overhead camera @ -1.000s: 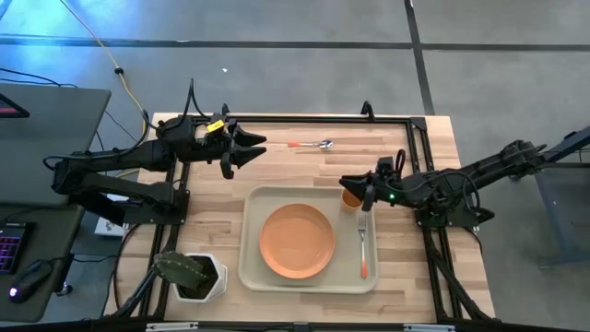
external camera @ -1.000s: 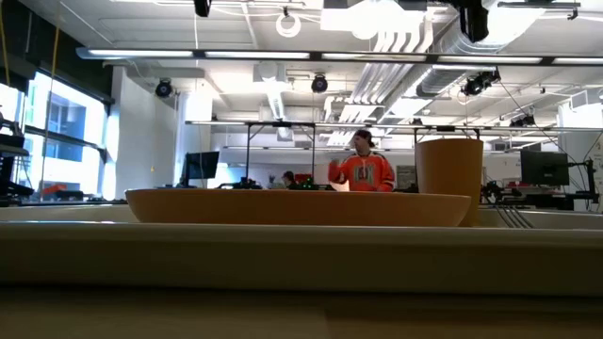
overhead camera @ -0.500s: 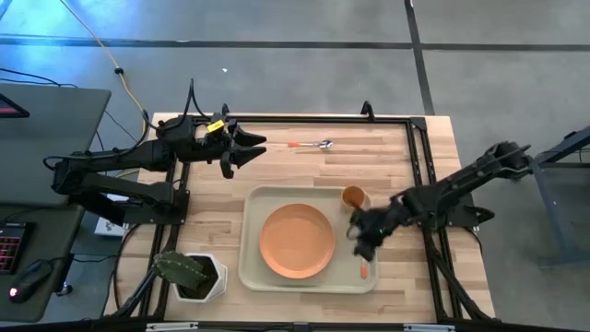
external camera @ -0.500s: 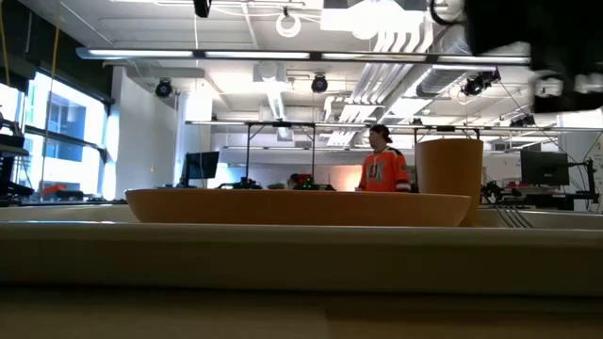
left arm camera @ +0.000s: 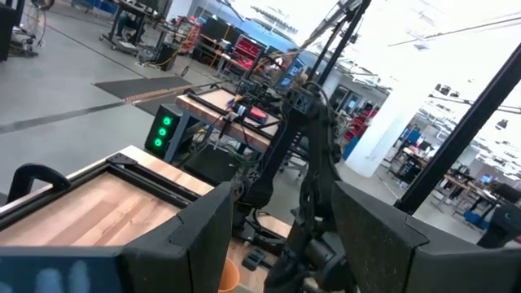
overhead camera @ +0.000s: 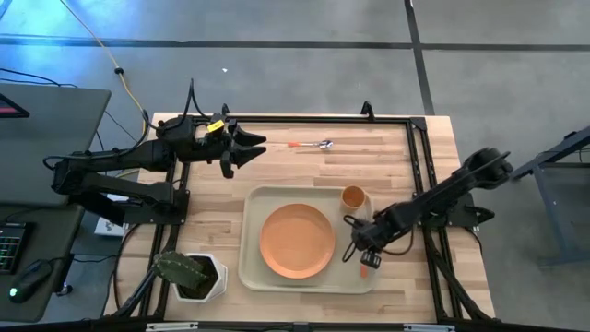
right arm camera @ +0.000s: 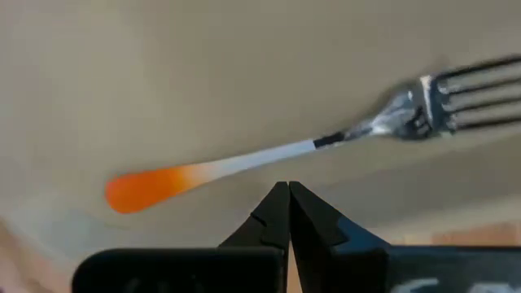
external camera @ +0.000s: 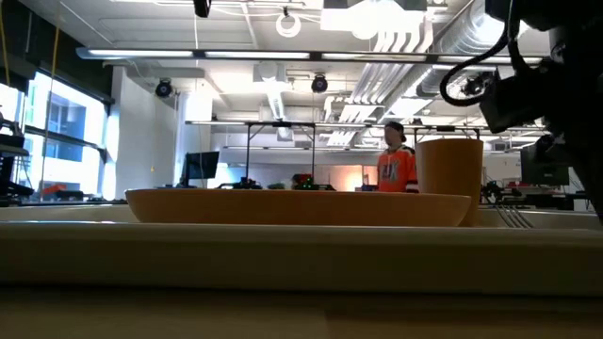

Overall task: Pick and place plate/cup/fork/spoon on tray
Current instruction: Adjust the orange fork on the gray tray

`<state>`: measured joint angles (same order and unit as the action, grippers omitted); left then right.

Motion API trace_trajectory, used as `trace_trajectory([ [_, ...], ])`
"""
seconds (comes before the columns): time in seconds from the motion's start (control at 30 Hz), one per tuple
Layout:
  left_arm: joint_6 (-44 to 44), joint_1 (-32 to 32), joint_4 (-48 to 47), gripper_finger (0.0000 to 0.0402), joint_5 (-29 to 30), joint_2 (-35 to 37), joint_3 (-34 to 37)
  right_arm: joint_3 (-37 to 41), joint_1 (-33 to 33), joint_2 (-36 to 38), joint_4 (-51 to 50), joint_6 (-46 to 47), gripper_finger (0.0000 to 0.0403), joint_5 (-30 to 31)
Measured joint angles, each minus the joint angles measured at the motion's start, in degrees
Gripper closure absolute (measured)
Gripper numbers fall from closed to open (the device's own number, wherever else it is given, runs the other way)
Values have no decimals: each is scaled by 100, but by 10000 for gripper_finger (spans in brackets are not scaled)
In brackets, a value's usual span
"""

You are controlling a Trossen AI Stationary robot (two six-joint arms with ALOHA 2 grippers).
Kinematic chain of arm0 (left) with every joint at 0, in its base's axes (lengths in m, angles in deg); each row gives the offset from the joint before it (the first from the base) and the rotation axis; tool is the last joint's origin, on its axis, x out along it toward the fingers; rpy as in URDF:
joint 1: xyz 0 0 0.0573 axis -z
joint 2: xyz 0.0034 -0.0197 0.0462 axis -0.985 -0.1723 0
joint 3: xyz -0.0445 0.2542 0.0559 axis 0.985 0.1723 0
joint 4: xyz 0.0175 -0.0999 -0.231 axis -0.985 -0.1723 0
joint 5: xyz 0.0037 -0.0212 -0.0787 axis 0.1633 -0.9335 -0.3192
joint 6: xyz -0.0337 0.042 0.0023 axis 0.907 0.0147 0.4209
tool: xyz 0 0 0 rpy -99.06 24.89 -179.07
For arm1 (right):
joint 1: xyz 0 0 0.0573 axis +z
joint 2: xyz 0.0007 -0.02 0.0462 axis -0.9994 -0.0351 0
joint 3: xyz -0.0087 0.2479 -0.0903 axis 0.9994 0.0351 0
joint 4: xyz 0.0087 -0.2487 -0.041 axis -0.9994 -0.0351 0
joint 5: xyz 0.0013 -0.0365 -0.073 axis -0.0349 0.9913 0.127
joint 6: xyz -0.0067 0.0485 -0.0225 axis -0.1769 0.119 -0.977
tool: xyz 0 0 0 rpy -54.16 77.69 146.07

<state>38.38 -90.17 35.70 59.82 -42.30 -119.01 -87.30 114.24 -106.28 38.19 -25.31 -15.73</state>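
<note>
The beige tray (overhead camera: 256, 269) lies at the table's near middle. The orange plate (overhead camera: 297, 242) and the cup (overhead camera: 353, 196) stand on it, and the fork (right arm camera: 244, 163) lies flat on it near its right rim. My right gripper (right arm camera: 287, 194) is shut just above the fork's handle. A strip of tray shows between its tips and the handle. The spoon (overhead camera: 312, 145) lies flat on the table near the far edge. My left gripper (overhead camera: 256, 148) hovers open at the far left, its fingers (left arm camera: 199, 236) holding nothing.
A white square pot with a green plant (overhead camera: 192, 275) stands at the near left corner. A black frame (overhead camera: 406, 120) runs along the table's edges. In the low view the plate (external camera: 297, 207) and cup (external camera: 448, 179) rise behind the tray rim (external camera: 301, 250). A person walks in the room beyond.
My right gripper has left the cup's side and gone toward the table's near edge. It has come down over the fork on the tray. The cup, plate and fork have stayed where they were.
</note>
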Motion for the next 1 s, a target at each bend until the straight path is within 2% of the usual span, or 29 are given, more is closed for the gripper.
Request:
trace_trajectory([
  [0.2,0,0,0,202,107,0,2,-8,-1,-248,-43,-686,403,-1],
  [0.77,-2,-2,-2,202,150,0,2,-11,-180,-340,343,-750,403,427],
  [1.0,-2,-2,-2,202,150,0,2,-470,-191,-341,-256,-935,403,405],
])
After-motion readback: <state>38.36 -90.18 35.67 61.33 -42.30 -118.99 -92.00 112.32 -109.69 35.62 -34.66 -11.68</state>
